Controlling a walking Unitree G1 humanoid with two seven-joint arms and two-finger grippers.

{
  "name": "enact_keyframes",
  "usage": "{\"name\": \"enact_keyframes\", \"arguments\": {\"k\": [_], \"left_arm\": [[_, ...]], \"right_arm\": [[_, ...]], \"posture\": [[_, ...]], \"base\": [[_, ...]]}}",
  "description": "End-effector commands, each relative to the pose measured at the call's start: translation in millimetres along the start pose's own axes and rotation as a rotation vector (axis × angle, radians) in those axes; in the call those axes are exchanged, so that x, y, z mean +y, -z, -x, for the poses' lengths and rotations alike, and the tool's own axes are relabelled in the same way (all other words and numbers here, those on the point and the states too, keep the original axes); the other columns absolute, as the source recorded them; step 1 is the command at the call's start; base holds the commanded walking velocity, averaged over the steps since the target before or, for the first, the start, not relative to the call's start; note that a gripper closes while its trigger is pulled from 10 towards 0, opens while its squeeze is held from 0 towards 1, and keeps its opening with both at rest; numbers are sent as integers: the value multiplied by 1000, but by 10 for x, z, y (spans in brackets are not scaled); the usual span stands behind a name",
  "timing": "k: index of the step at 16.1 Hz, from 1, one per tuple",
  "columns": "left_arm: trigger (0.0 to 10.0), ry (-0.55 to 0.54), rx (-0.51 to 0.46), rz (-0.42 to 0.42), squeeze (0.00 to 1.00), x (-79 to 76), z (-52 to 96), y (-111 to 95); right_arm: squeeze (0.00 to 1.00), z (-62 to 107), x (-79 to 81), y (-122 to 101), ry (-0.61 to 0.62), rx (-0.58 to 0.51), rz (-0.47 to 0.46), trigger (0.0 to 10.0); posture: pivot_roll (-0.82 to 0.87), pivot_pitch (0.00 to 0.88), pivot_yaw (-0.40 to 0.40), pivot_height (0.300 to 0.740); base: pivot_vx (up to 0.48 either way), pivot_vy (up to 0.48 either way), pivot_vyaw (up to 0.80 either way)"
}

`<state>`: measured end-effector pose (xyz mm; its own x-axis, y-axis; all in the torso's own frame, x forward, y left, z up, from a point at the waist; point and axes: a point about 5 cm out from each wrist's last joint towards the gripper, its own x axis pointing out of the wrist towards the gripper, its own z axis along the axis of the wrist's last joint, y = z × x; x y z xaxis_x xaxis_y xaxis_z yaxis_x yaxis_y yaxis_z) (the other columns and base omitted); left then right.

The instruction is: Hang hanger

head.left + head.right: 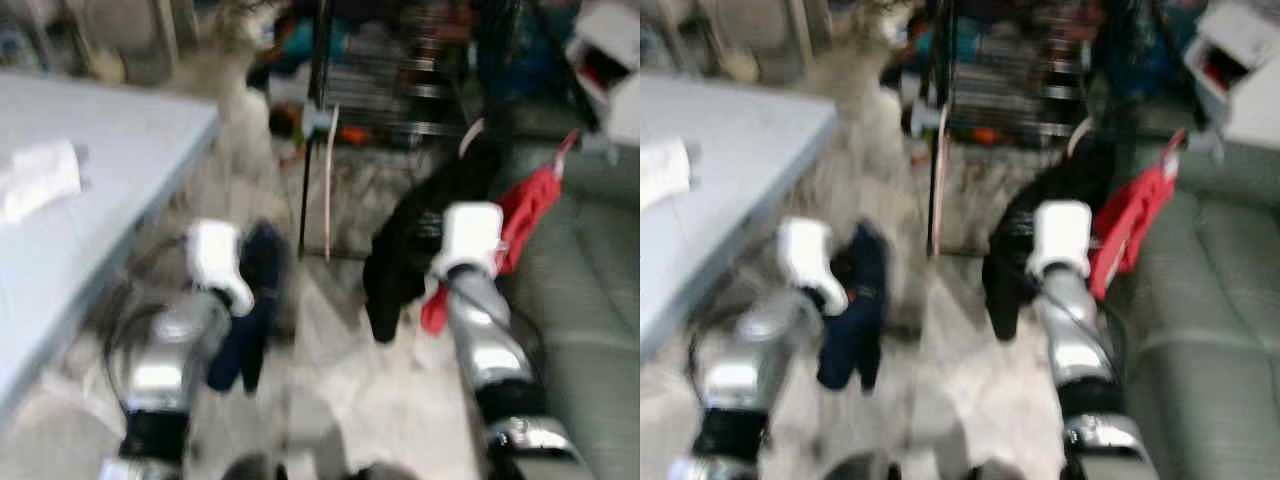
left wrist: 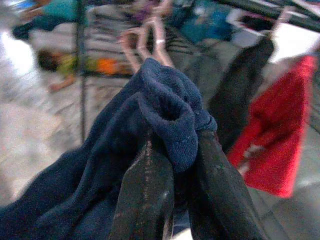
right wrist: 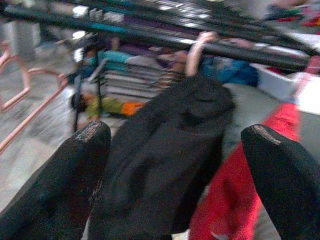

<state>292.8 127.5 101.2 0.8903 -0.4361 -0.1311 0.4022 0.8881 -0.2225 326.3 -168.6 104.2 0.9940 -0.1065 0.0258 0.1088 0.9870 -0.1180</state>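
Left gripper clenched on navy garment. Right gripper released; black garment on pink hanger, apparently hooked on rail, between fingers. Step: approach rack. Next: place navy piece on rail.

Pink hanger, black garment, on rail

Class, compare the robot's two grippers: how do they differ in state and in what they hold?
The left gripper is shut on a navy garment; the right gripper is open and holds nothing. The navy garment bunches between the left fingers, while a black garment hangs on a pink hanger beyond the right fingers. Both have black fingers.
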Motion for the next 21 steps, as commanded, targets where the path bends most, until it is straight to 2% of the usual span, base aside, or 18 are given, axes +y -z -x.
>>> {"name": "enact_keyframes", "arguments": {"k": [1,9,13,21], "left_arm": [[10000,-5,-24,-16,0,55,33,-65],[10000,0,-47,-55,0,66,36,-107],[10000,13,-57,-86,0,70,42,-105],[10000,20,-52,-117,0,59,51,-80]], "right_arm": [[0,-3,96,-46,-24,-16,-11,10000],[0,22,75,-34,-17,-19,-3,10000],[0,34,62,-21,-11,-16,0,10000],[0,11,66,-39,-12,-22,5,10000]], "posture": [[34,0,-24,740],[33,0,-18,740],[30,0,-14,740],[37,0,-19,740]], "base": [[0,0,-656],[0,0,-69],[311,363,0],[381,0,0]]}}
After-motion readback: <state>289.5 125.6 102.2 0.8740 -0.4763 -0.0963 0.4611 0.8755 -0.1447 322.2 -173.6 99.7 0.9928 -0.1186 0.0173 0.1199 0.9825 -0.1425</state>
